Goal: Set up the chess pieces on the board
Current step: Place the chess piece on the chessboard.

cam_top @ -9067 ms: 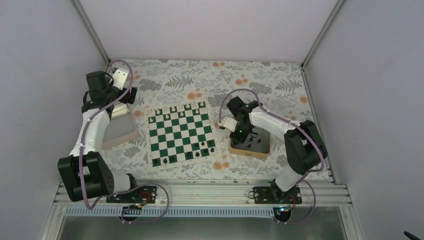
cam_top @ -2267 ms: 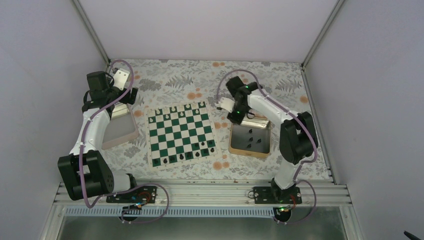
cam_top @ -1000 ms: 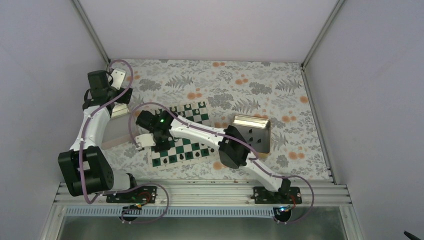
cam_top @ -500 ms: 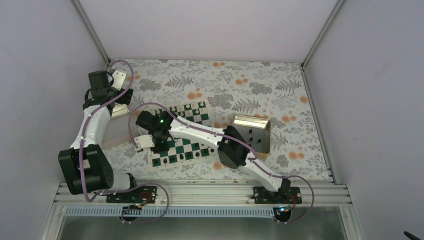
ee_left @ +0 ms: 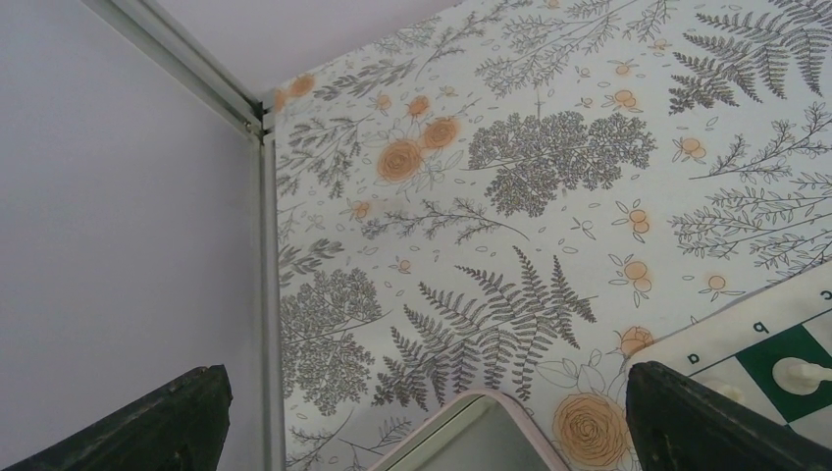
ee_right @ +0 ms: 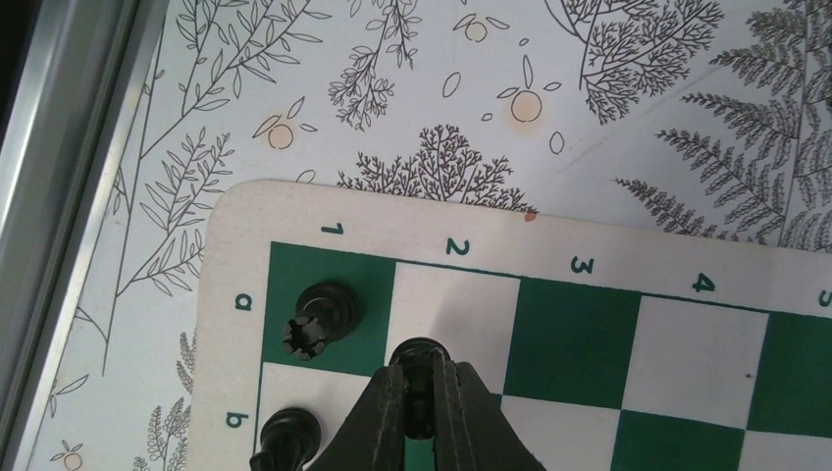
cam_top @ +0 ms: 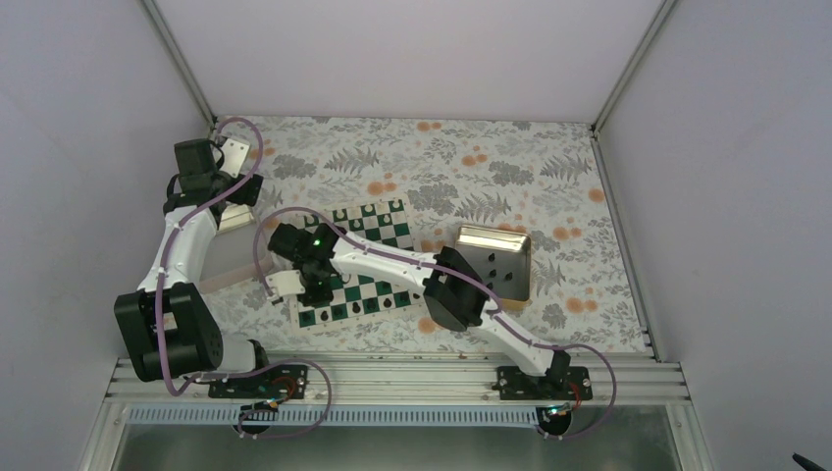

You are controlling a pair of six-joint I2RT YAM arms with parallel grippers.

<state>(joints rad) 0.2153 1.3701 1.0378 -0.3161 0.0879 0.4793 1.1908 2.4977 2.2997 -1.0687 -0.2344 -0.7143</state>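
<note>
The right arm had swung off the gold tray (cam_top: pixel 494 263) and across the board (ee_right: pixel 589 334) to its near left corner, then dropped slightly. There the right jaws were closed on a small black piece (ee_right: pixel 422 351), round-topped and likely a pawn, pinched between dark fingertips (ee_right: pixel 390 392) just over the white second-rank square beside the corner. A notched rook (ee_right: pixel 319 319) stood on the green corner square, and another black figure (ee_right: pixel 289 432) stood on the square next to it, both close to the jaws.

The step in hand looked like the placing of this piece. The next move called for a straight, short descent and a narrow opening, so that the fingertips cleared the rook and the light piece did not tip.

The board was flat and matt, green and white squares inside a cream border with printed labels. It lay on the bench (cam_top: pixel 451 157), which had a floral print cover. Further right, the shiny tray held a few black pieces (cam_top: pixel 488 260). At the far left, the left jaws stood wide open and empty above a pink-rimmed tray (ee_left: pixel 471 412), near a white piece (ee_left: pixel 797 371).
</note>
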